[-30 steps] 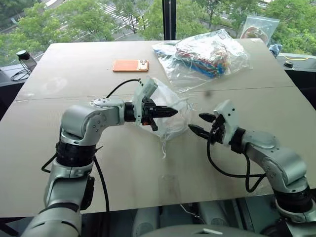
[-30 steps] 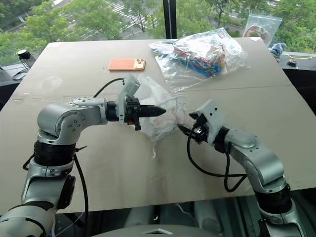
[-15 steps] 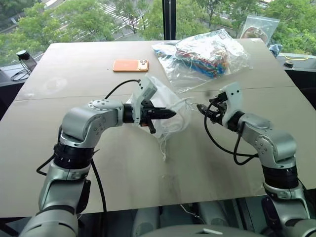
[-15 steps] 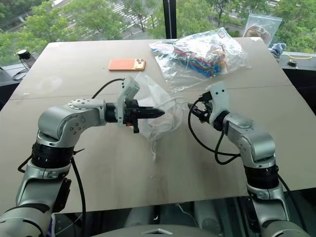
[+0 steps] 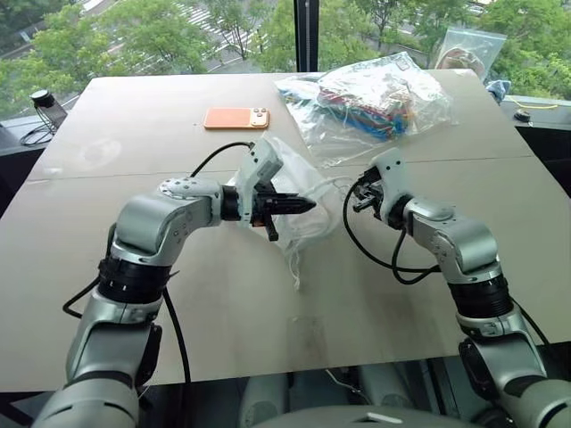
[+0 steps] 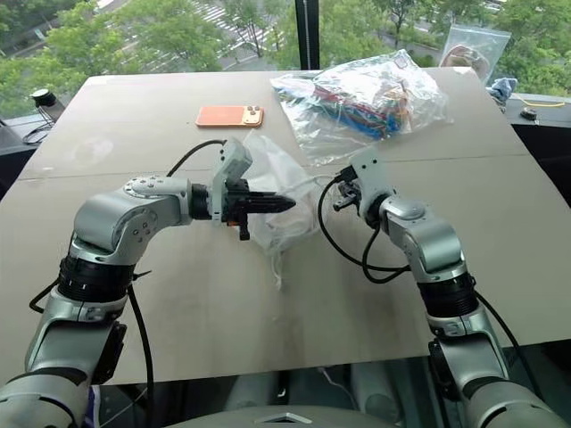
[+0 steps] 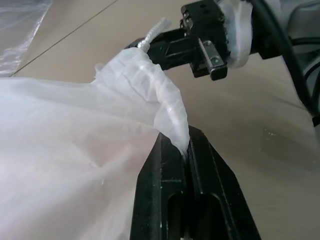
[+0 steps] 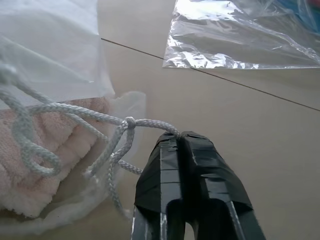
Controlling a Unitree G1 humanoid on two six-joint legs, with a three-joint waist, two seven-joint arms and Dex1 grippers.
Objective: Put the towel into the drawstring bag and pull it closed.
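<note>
The drawstring bag (image 5: 302, 189) lies translucent and crumpled at the table's middle. Inside it, seen through its wall in the right wrist view, lies the pink towel (image 8: 47, 145). My left gripper (image 5: 310, 205) reaches in from the left and is shut on the bag's gathered rim (image 7: 170, 107). From the right, my right gripper (image 5: 359, 190) sits at the bag's mouth. Its fingers are shut on the white cord (image 8: 150, 123), just past a knot.
An orange phone (image 5: 235, 118) lies beyond the bag. A clear crinkly bag of colourful cables (image 5: 375, 96) sits at the back right, with a small clear zip bag (image 5: 468, 49) behind it. A seam (image 5: 134, 171) crosses the tabletop.
My right gripper has moved forward and left to the bag's mouth and has shut on the cord. The left gripper keeps its hold on the rim.
</note>
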